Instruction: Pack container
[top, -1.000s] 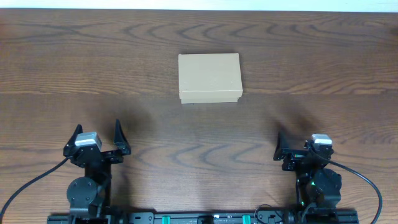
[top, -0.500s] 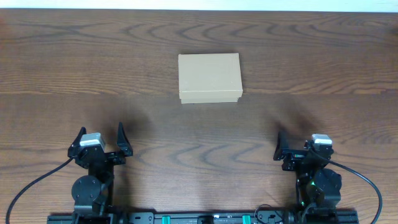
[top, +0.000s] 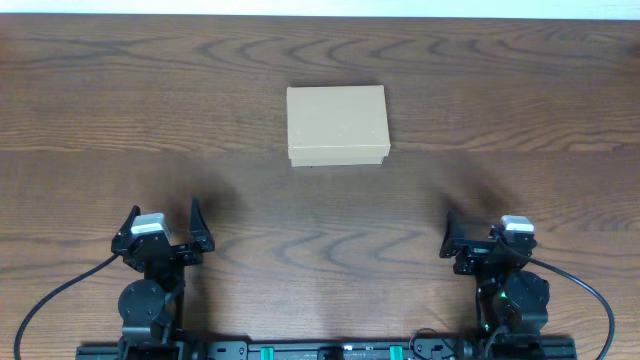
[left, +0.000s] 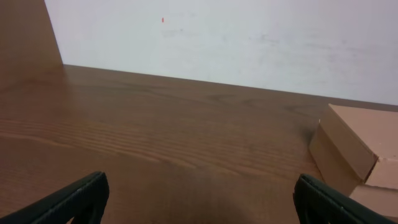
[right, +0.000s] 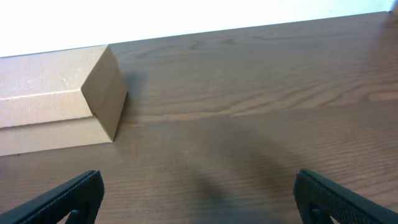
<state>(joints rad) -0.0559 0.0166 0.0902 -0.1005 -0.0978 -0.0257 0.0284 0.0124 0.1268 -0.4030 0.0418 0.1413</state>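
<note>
The left gripper (left: 200, 183) is held wide open and empty, well above the table (top: 500, 100). The right gripper (right: 198, 180) is spread wide and empty too. From above, the container (top: 337, 123) is seen whole and shut. It is set on the table past both grippers and well apart from them. Only a corner of it is seen from the left wrist, and one end from the right wrist.

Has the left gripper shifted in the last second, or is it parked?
Yes, slightly. In the overhead view the left gripper has drifted a little toward the right arm's side and back toward its own base, away from the cardboard box, which has stayed put.
</note>
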